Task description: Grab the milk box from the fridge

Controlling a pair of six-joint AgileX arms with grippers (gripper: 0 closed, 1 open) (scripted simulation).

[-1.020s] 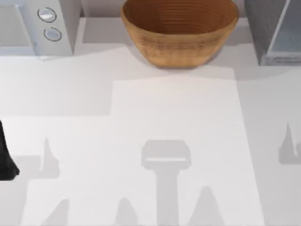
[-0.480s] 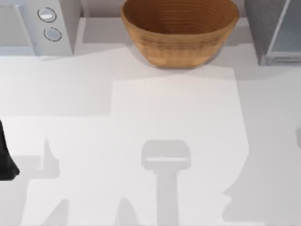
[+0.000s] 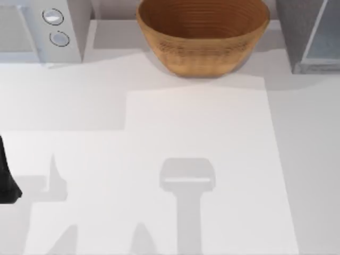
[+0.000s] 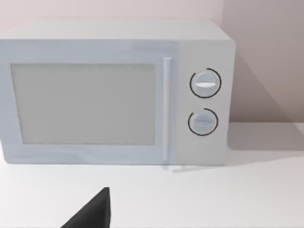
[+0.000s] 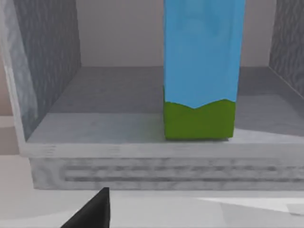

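The milk box [image 5: 202, 71] stands upright on the floor of the open fridge [image 5: 47, 71], showing light blue sides and a green bottom band. Its top is cut off by the picture's edge. A dark tip of my right gripper [image 5: 92, 211] sits in front of the fridge's lower ledge, apart from the milk box. Seen from above, the fridge [image 3: 297, 32] stands at the table's back right, with its pale door panel [image 3: 326, 37] at the edge. My left arm [image 3: 8, 180] is parked at the table's left edge, and a dark tip of its gripper [image 4: 92, 211] faces the microwave.
A pale microwave [image 3: 42, 29] with two round knobs stands at the back left. A large wicker bowl [image 3: 204, 34] sits at the back middle, left of the fridge. Arm shadows lie across the white table [image 3: 202, 122].
The right arm's shadow on the table's right side shifted, grew, then left the top view. The left arm has not moved.
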